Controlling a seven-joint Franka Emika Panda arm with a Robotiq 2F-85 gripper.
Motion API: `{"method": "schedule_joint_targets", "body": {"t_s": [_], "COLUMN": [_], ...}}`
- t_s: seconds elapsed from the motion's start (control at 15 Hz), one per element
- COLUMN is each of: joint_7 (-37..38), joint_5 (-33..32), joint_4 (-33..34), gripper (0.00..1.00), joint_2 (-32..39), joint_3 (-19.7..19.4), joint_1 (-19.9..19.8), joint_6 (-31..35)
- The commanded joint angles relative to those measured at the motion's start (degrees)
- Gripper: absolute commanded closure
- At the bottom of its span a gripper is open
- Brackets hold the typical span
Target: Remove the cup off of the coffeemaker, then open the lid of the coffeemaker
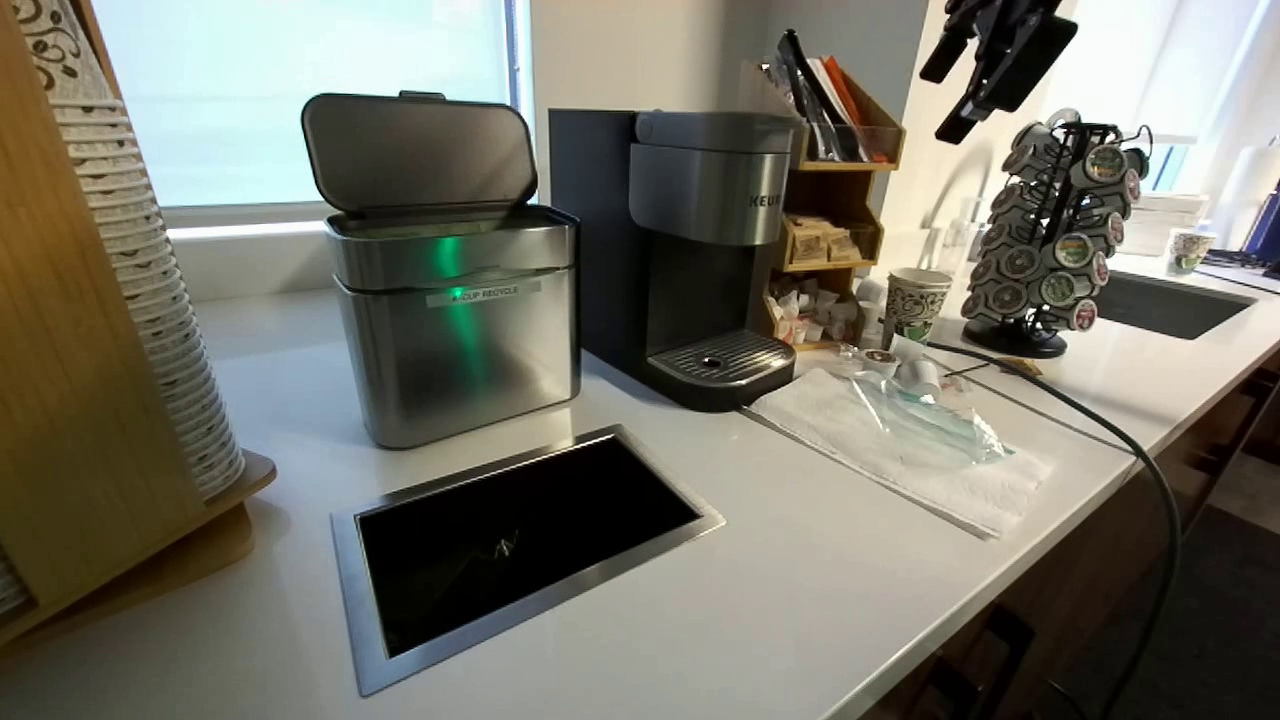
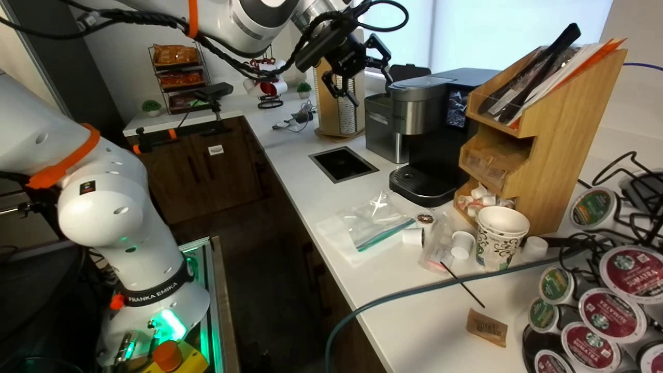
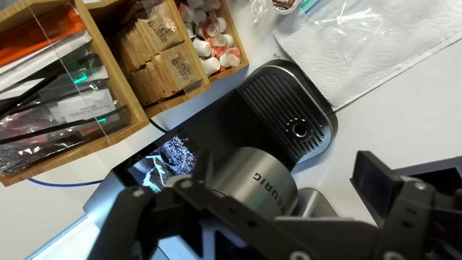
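Observation:
The coffeemaker (image 1: pixel 710 195) is a tall dark grey and steel machine on the counter, also in the exterior view (image 2: pixel 408 117) and the wrist view (image 3: pixel 256 180). Its lid (image 1: pixel 720 130) lies shut on top; it also shows in an exterior view (image 2: pixel 422 83). The drip base (image 3: pixel 278 104) is bare. A pale patterned paper cup (image 2: pixel 501 238) stands on the counter beside the wooden rack; I cannot tell if it is the task's cup. My gripper (image 3: pixel 288 178) is open and empty, above and in front of the machine; it shows in both exterior views (image 1: pixel 948 103) (image 2: pixel 372 90).
A steel bin (image 1: pixel 460 350) with raised lid stands beside the coffeemaker, behind a steel-framed counter opening (image 1: pixel 550 596). A wooden rack (image 2: pixel 570 140) stands on the other side. A plastic bag (image 2: pixel 375 223), several small pods, a cable (image 2: pixel 393 296) and a pod carousel (image 1: pixel 1050 230) are on the counter.

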Motion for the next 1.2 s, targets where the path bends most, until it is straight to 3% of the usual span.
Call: {"method": "schedule_joint_targets", "body": {"t_s": [0.0,0.07,0.13,0.4,1.13], "joint_7": [-0.6,-0.7,1.8,4.6,10.1], "joint_5": [0.5,0.4,-6.0,-16.3,-22.3], "joint_4": [0.2,0.3,0.1,0.2,2.6], "gripper": [0.0,0.0,0.0,0.0,0.0], "joint_2": [0.1,0.2,0.9,3.5,12.3], "joint_3": [0.9,1.0,3.1,5.0,6.8], "joint_1": [-1.0,-1.1,-4.3,-7.9,-9.1], "joint_6": [0.0,0.0,3.7,12.9,27.8]}}
